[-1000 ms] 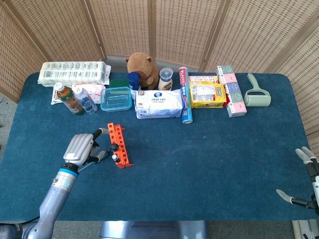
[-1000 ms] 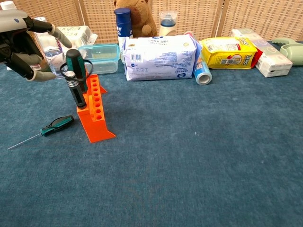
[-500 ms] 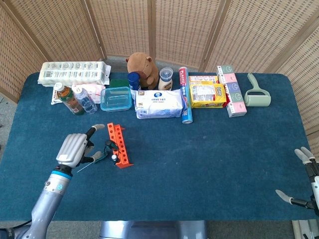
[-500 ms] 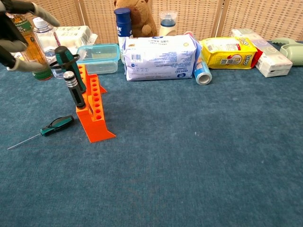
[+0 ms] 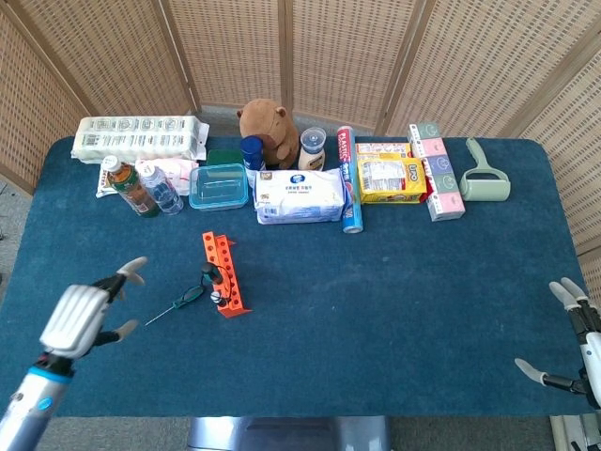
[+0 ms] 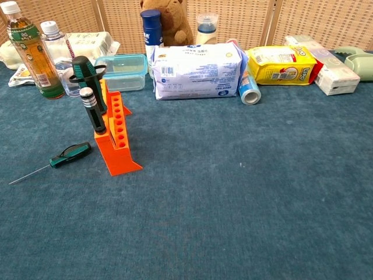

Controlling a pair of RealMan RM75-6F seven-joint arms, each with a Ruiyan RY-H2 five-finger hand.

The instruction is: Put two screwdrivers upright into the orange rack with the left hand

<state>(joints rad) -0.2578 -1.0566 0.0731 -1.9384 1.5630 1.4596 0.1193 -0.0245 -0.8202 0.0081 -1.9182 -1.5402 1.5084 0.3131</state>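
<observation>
Along the far edge of the blue table point(image 5: 394, 282) stood a crowded row: a tea bottle point(image 6: 28, 49), a water bottle point(image 6: 56, 53), a clear food box point(image 6: 123, 71), a white wipes pack point(image 6: 196, 71), a plush capybara point(image 5: 268, 130), a yellow snack bag point(image 6: 278, 63) and a green lint roller point(image 5: 485, 175). None of it stood between the rack and the near-left corner.

The orange rack point(image 6: 117, 135) sat on the left half of the table, in front of the food box. Two screwdrivers stood in it on its left side — a green-handled screwdriver point(image 6: 88, 79) leaning slightly, and in front of it a black-handled screwdriver point(image 6: 92, 110) with a silver cap. A third, thin screwdriver point(image 6: 63, 157) lay flat on the cloth just left of the rack, its blade pointing toward the near-left corner.

A second earlier the left hand point(image 5: 83, 317) had hovered right beside the rack, next to the green handle; it had since drawn back toward the near-left corner and left the chest view altogether. It was well apart from rack and screwdrivers, empty, its fingers spread wide.

The right hand point(image 5: 567, 347) hung at the near-right corner, also empty, fingers splayed.
</observation>
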